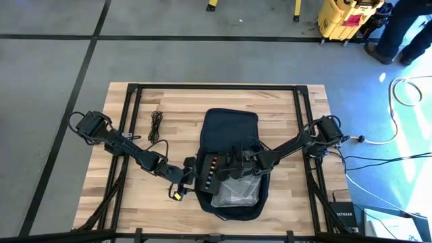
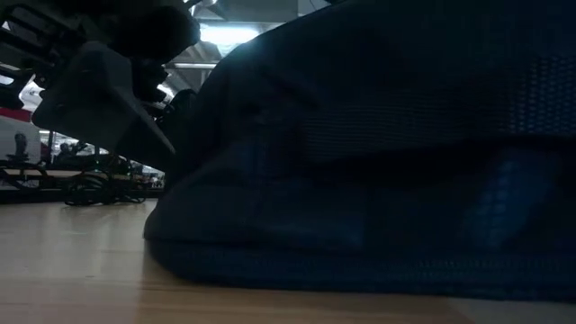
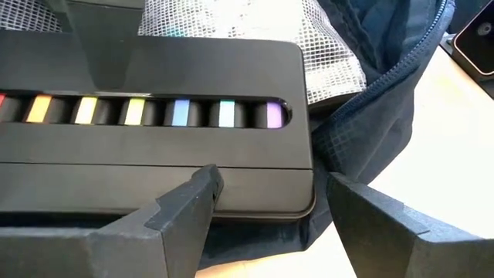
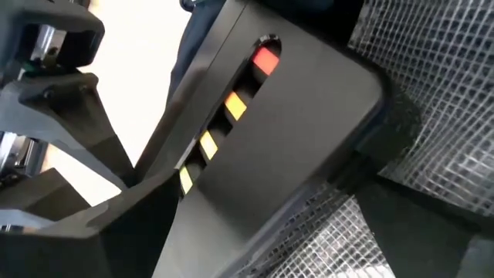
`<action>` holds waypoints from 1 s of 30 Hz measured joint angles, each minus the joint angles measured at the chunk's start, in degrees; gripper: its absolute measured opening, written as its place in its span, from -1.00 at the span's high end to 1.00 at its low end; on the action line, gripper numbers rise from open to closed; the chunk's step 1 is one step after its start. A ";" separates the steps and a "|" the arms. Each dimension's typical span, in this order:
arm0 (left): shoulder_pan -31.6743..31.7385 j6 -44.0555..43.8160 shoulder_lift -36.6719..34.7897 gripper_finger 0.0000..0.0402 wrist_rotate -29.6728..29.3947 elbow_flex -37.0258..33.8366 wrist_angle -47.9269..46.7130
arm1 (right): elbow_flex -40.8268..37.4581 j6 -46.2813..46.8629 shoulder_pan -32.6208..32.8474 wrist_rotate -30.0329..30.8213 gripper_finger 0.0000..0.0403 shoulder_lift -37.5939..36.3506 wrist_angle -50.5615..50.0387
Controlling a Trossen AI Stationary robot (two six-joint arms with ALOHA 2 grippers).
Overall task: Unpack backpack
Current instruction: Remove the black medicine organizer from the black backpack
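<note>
Near the middle of the tabletop (image 1: 142, 202), reaching toward its front edge, lies the backpack (image 1: 229, 131), a dark soft bag with its mouth open at the front end, where a crinkly clear mesh-lined pouch (image 1: 236, 192) shows inside. Both arms meet at that opening. The left gripper (image 1: 192, 174) sits at the bag's left rim, and its wrist view shows the fingers (image 3: 177, 220) spread on either side of the near edge of a flat black case (image 3: 154, 116) with a row of coloured markers showing through a slot; the jaws straddle the case without visibly pressing on it. The right gripper (image 1: 233, 162) hovers over the same case from the other side, fingers spread wide, with the case (image 4: 262, 154) and mesh close beneath it. A coiled black cable (image 1: 156, 125) lies well apart, toward the table's left rear, and a small yellow label shows on the left gripper's wrist. The step in hand looks like drawing the marker case out of the backpack, with nothing yet clearly lifted free. The next move likely calls for the right fingers to close firmly on the case's edge and pull it outward along the opening, while the left gripper stays at the bag's left rim; the zipper lip could snag the case's corner.
</note>
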 joint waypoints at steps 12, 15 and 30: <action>-0.04 0.13 -0.02 -0.18 0.09 -0.07 0.09 | -0.02 -0.02 0.01 1.57 -0.40 0.07 2.26; -0.04 0.13 -0.02 -0.18 0.13 -0.07 0.09 | -0.02 0.15 -0.03 1.78 -0.25 0.05 3.39; -0.09 0.19 0.02 -0.18 -0.61 -0.12 0.12 | 0.00 -0.13 -0.04 1.54 -0.06 -0.02 7.90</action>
